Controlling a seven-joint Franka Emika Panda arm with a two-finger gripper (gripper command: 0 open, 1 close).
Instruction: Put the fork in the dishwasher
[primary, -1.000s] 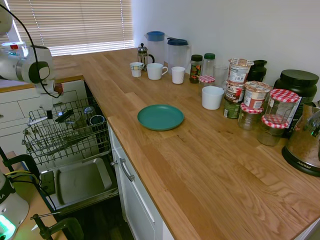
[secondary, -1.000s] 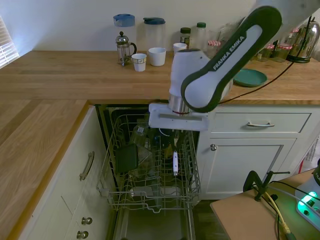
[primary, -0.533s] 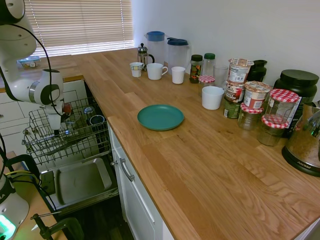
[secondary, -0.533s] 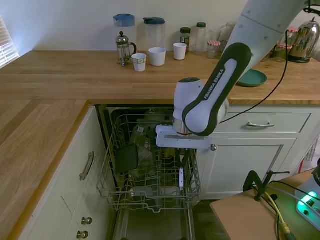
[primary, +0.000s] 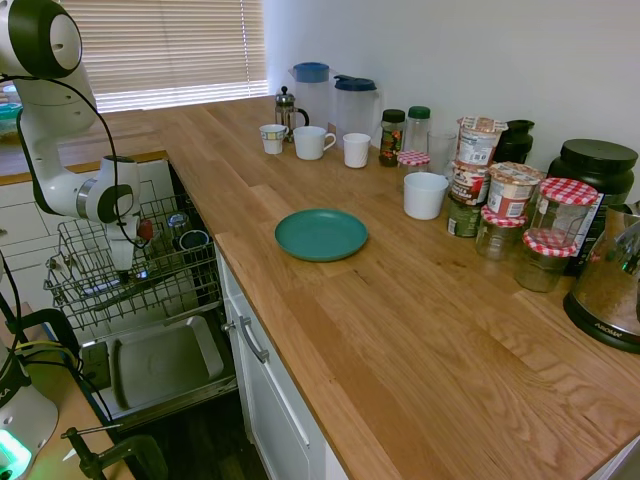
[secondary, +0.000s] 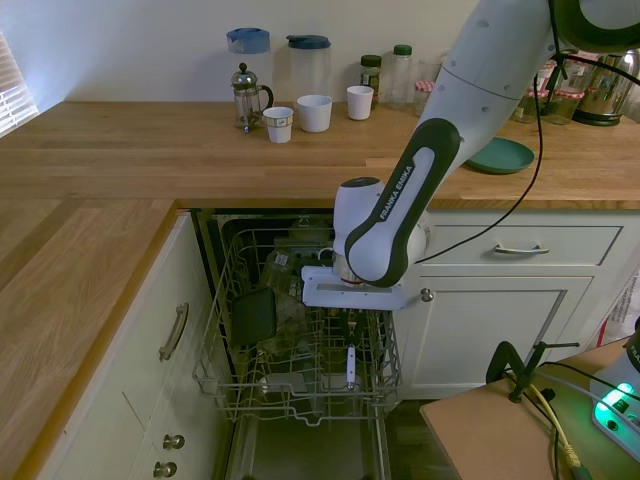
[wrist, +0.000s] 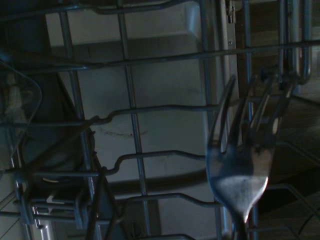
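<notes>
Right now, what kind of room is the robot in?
It looks like a home kitchen. There is a long wooden countertop with mugs and jars, a green plate, and an open dishwasher with a wire rack, where the gripper is lowering a fork.

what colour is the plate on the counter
The plate is teal green, plain with no pattern. It shows best in the first exterior view.

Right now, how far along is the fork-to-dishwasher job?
Done: the fork is off the counter and down among the wires of the dishwasher rack. In hand: the gripper hangs just above the rack with the fork roughly level below it; the wrist view shows the tines in front of the rack wires. Left: letting go and pulling the arm up out of the rack.
</notes>
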